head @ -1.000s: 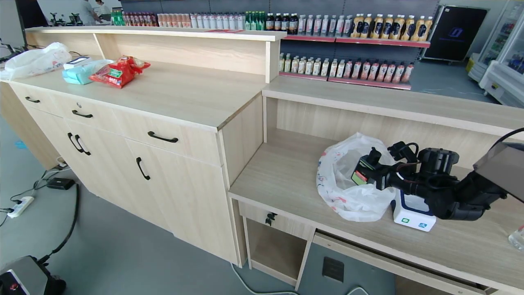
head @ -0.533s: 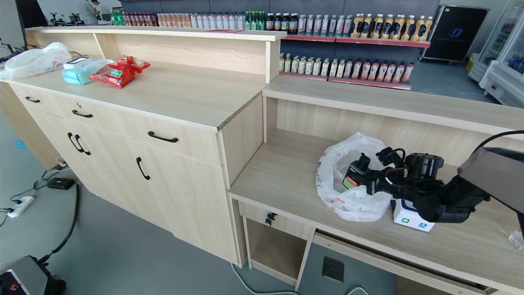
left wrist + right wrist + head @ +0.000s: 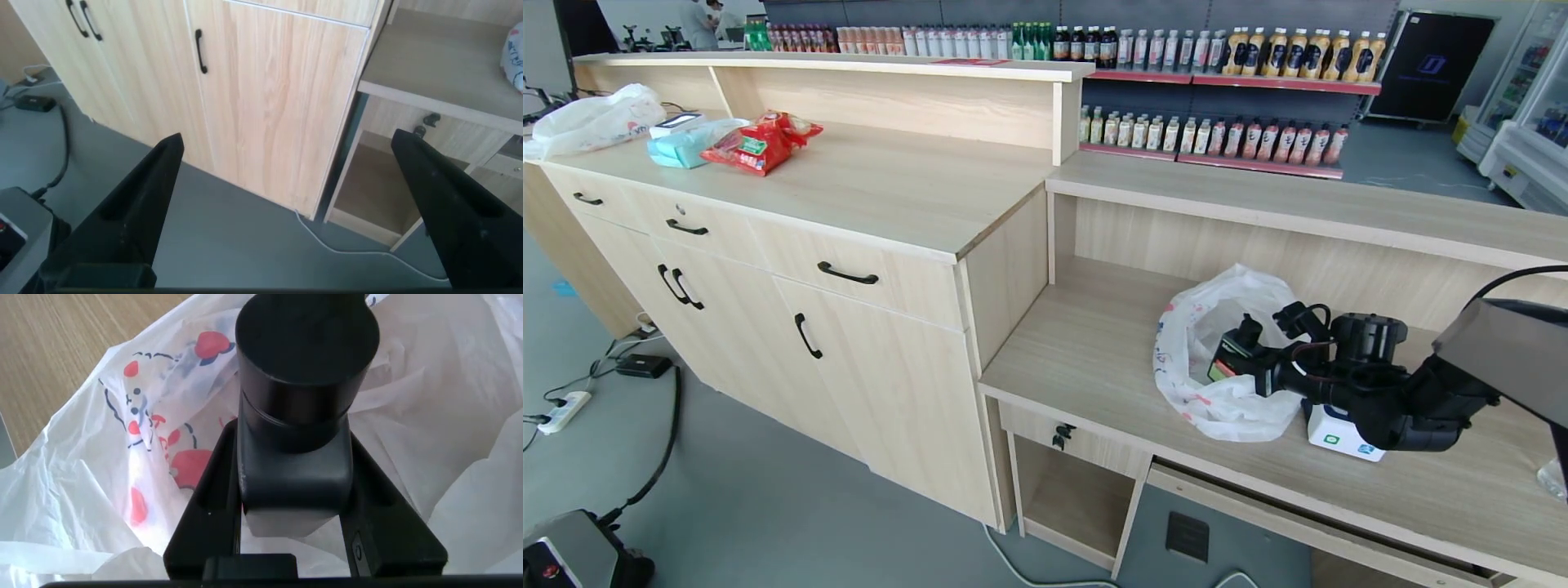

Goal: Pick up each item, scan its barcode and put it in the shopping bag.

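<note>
Head view, one shopping bag (image 3: 1194, 392), one item (image 3: 1225, 358)

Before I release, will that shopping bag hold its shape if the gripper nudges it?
Probably floppy: the shopping bag is thin, crinkled film slumped on the counter, so a nudge would likely fold it. It looks light and unanchored, so it may slide. The black-capped item in the right gripper could snag its rim.

The shopping bag (image 3: 1217, 408) is showing translucent white with red and dark printed motifs. The item (image 3: 1223, 361) is showing a black top and a red-and-green label. The surface (image 3: 1086, 351) is showing pale wood grain, and the box (image 3: 1339, 437) white with blue trim.
</note>
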Available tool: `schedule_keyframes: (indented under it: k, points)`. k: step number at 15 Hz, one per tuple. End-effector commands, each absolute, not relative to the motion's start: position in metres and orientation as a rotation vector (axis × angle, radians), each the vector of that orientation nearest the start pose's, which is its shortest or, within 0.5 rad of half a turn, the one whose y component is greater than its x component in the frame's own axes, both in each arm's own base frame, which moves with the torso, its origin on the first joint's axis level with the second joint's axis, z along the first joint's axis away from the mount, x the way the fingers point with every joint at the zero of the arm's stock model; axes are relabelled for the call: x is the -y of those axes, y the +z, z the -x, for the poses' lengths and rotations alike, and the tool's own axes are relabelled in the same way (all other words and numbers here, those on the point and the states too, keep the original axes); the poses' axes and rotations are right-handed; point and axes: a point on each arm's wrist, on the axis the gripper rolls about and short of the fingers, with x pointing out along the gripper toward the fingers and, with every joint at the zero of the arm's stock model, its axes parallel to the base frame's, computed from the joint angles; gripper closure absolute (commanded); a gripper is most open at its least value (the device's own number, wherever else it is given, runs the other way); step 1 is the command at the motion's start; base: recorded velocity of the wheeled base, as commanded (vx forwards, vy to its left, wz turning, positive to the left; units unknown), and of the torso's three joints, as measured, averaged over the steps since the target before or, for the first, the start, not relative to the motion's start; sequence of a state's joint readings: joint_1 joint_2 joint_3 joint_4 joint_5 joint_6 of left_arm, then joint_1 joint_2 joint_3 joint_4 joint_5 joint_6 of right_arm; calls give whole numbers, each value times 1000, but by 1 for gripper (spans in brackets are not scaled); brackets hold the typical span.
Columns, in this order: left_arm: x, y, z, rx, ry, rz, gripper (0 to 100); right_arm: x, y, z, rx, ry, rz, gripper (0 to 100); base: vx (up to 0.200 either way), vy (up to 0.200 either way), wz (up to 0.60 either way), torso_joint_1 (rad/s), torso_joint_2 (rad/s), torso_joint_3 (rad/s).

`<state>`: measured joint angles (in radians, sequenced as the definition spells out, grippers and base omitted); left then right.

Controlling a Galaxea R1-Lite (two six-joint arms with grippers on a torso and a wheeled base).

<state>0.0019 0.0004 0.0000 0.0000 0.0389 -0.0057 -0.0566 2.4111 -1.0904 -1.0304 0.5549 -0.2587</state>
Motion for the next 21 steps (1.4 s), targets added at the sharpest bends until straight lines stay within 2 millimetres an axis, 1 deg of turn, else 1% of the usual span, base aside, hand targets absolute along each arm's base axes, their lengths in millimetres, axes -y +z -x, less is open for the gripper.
schedule_keyframes:
  k: [1, 8, 9, 10, 12, 14, 15, 16, 17, 18, 19, 20, 21]
  points:
    - [-1, 75, 23, 0, 41, 6, 0, 13, 20, -434, -219, 528, 162, 100, 0, 0, 0, 0, 0, 0]
    - [-1, 75, 23, 0, 41, 6, 0, 13, 15, -429, -240, 530, 163, 100, 0, 0, 0, 0, 0, 0]
    - [-1, 75, 23, 0, 41, 6, 0, 12, 14, -428, -245, 532, 160, 0, 0, 0, 0, 0, 0, 0]
    - [-1, 75, 23, 0, 41, 6, 0, 12, 19, -428, -235, 531, 164, 0, 0, 0, 0, 0, 0, 0]
    - [-1, 75, 23, 0, 41, 6, 0, 12, 36, -427, -204, 527, 170, 0, 0, 0, 0, 0, 0, 0]
    - [-1, 75, 23, 0, 41, 6, 0, 11, 92, -418, -111, 518, 193, 0, 0, 0, 0, 0, 0, 0]
    - [-1, 75, 23, 0, 41, 6, 0, 11, 124, -409, -50, 511, 216, 0, 0, 0, 0, 0, 0, 0]
    - [-1, 75, 23, 0, 41, 6, 0, 11, 153, -396, 4, 502, 235, 0, 0, 0, 0, 0, 0, 0]
    - [-1, 75, 23, 0, 41, 6, 0, 11, 171, -385, 27, 497, 245, 0, 0, 0, 0, 0, 0, 0]
    - [-1, 75, 23, 0, 41, 6, 0, 18, 201, -362, 66, 470, 284, 0, 0, 0, 0, 0, 0, 0]
    - [-1, 75, 23, 0, 41, 6, 0, 19, 214, -349, 82, 458, 312, 0, 0, 0, 0, 0, 0, 0]
    - [-1, 75, 23, 0, 41, 6, 0, 20, 236, -319, 94, 441, 375, 0, 0, 0, 0, 0, 0, 0]
    - [-1, 75, 23, 0, 43, 6, 0, 23, 245, -297, 110, 416, 459, 0, 0, 0, -600, 2, 2, 7]
